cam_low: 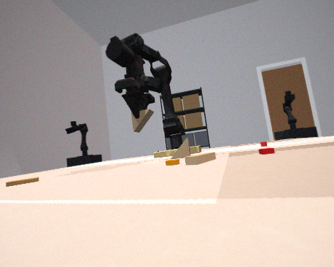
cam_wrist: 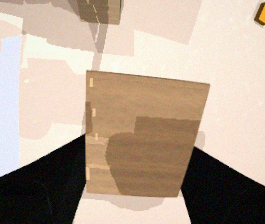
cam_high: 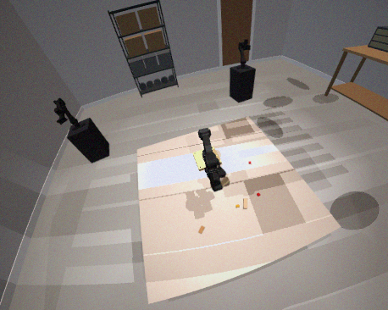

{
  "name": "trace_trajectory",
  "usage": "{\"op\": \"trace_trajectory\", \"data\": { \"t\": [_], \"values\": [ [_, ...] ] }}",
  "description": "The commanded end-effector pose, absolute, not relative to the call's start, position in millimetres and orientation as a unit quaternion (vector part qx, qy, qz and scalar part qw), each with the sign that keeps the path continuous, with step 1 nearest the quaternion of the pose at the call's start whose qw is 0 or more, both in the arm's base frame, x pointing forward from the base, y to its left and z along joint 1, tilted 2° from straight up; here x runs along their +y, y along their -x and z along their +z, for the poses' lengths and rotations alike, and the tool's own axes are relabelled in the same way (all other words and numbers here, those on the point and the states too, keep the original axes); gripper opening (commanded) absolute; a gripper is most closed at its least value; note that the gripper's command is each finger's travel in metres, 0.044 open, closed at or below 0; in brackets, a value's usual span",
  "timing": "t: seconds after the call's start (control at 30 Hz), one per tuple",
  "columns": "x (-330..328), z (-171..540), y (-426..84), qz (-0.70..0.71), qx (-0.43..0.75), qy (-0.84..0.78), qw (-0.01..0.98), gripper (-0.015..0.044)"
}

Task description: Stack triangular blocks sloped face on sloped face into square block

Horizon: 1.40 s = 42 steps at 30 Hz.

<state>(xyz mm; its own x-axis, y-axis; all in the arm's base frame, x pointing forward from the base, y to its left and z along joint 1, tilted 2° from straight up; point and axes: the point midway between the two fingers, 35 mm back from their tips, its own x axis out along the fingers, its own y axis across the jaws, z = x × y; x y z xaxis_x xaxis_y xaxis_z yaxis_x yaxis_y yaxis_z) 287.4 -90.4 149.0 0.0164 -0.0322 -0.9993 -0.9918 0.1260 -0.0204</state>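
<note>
My gripper [cam_low: 138,109] is shut on a tan triangular block [cam_low: 142,120] and holds it tilted, high above the table. In the wrist view the held block [cam_wrist: 145,136] fills the middle between the two dark fingers. The other triangular block [cam_low: 182,149] rests on the table with its slope rising to a point, below and to the right of the held one and well apart from it. In the top view the gripper [cam_high: 218,182] hangs over the middle of the table.
A flat tan block [cam_low: 200,158] and a small orange block [cam_low: 172,162] lie just in front of the resting triangular block. Two red pieces [cam_low: 266,150] lie to the right. A thin tan piece [cam_low: 22,181] lies far left. The arm's yellow base plate [cam_high: 203,161] is behind.
</note>
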Motion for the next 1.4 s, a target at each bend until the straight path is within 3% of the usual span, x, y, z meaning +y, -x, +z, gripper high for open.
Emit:
{"op": "trace_trajectory", "data": {
  "t": [0.0, 0.43, 1.37],
  "values": [
    [-76.6, 156.3, -276.0, 0.455, 0.537, 0.477, 0.527, 0.0],
    [-46.6, 172.0, -252.0, 0.456, 0.537, 0.475, 0.527, 0.0],
    [-1.9, 72.4, -254.3, 0.457, 0.536, 0.474, 0.528, 0.0]
  ]
}}
